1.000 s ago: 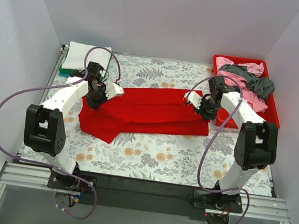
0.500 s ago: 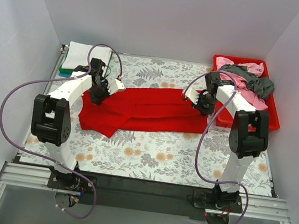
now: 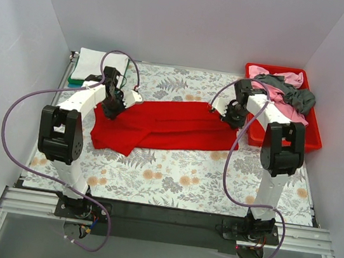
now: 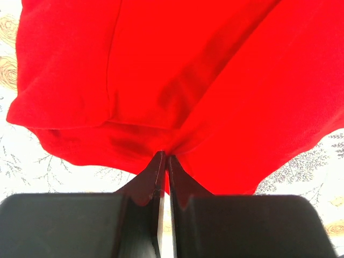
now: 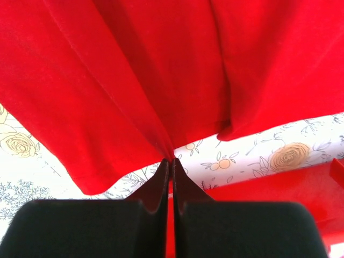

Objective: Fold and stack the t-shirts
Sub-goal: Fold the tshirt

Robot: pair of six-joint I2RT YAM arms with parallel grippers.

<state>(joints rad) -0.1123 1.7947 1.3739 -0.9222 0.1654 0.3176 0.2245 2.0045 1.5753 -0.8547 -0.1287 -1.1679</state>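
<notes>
At the tips of the left gripper [image 4: 165, 157], the thin black blades are pinched onto a soft fold of the red t-shirt [image 4: 177, 80] — the right gripper [image 5: 171, 161] nips its opposite edge likewise. Beyond them, the creased cloth sags over a floral tablecloth [image 5: 258, 153].

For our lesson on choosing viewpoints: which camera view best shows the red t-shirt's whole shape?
Top external: the red t-shirt spreads across the table, outline nearly complete. The wrist views show only close-up folds pinched by the left gripper and the right gripper.
</notes>
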